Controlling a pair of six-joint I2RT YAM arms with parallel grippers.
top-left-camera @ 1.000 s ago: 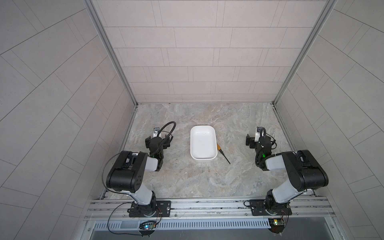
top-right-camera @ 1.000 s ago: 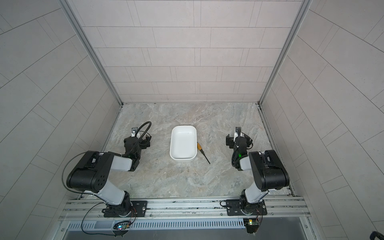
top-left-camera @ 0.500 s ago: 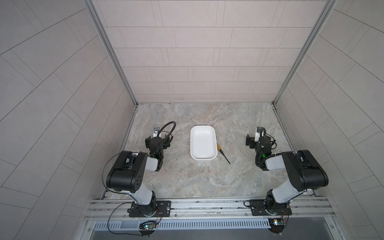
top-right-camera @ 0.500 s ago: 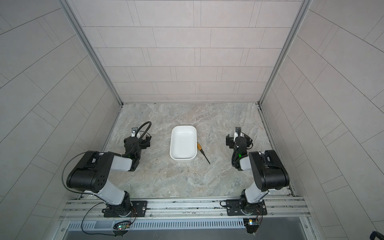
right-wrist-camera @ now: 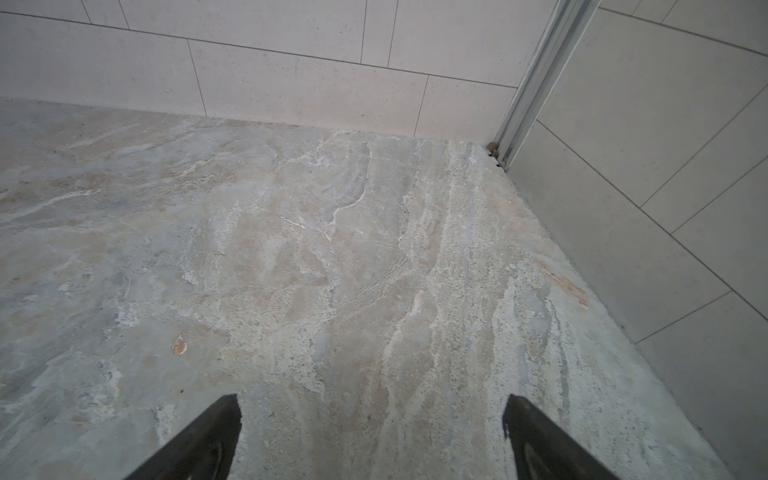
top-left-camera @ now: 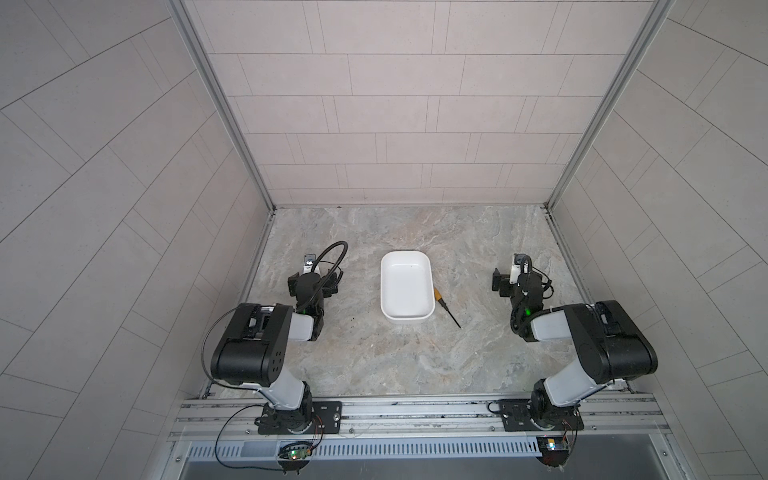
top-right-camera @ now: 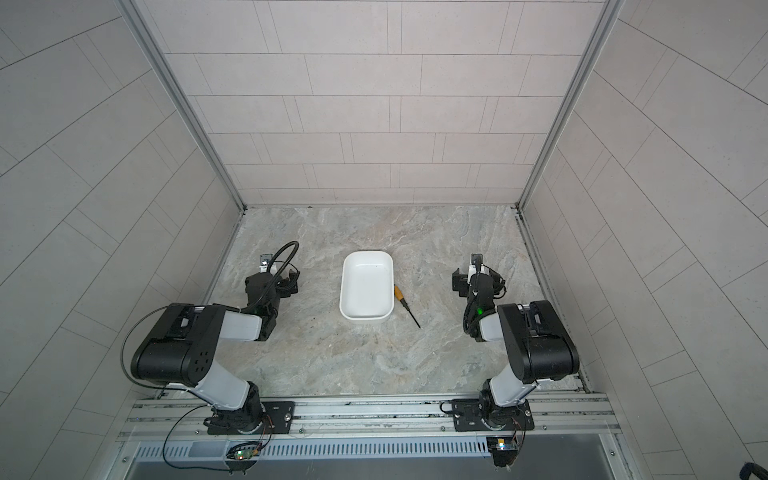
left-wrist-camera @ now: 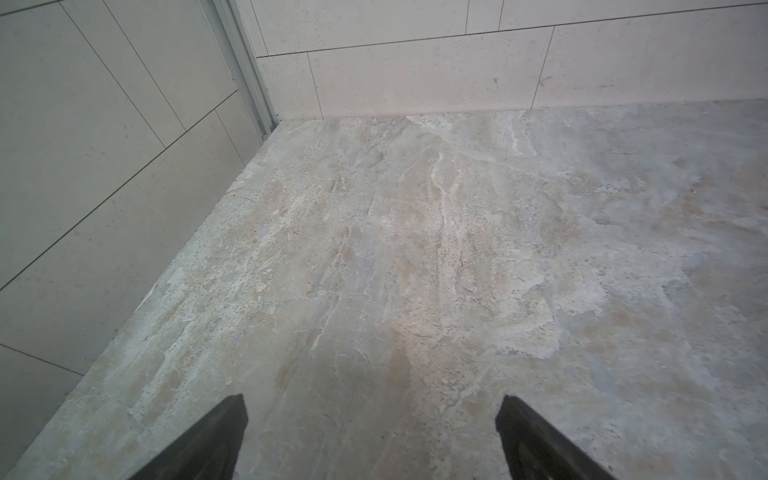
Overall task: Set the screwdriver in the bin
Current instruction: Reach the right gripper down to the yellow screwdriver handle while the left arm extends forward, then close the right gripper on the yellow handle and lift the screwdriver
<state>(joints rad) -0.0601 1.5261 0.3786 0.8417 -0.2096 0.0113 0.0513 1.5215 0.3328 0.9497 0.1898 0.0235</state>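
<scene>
The white bin point(top-left-camera: 406, 262) point(top-right-camera: 365, 261) stands in the middle of the stone table, with nothing in it. The screwdriver point(top-left-camera: 441, 300) point(top-right-camera: 401, 296), yellow-orange handle and thin dark shaft, lies flat on the table against the bin's right side, shaft pointing toward the front. My left gripper point(top-left-camera: 312, 279) point(left-wrist-camera: 371, 405) rests low, left of the bin, open over bare stone. My right gripper point(top-left-camera: 515, 279) point(right-wrist-camera: 371, 405) rests low, right of the screwdriver, open with nothing between its fingers. Neither wrist view shows the bin or the screwdriver.
Tiled walls close the table on the left, back and right, with metal corner posts point(left-wrist-camera: 245, 66) point(right-wrist-camera: 536, 75). An aluminium rail point(top-left-camera: 415, 409) carrying both arm bases runs along the front edge.
</scene>
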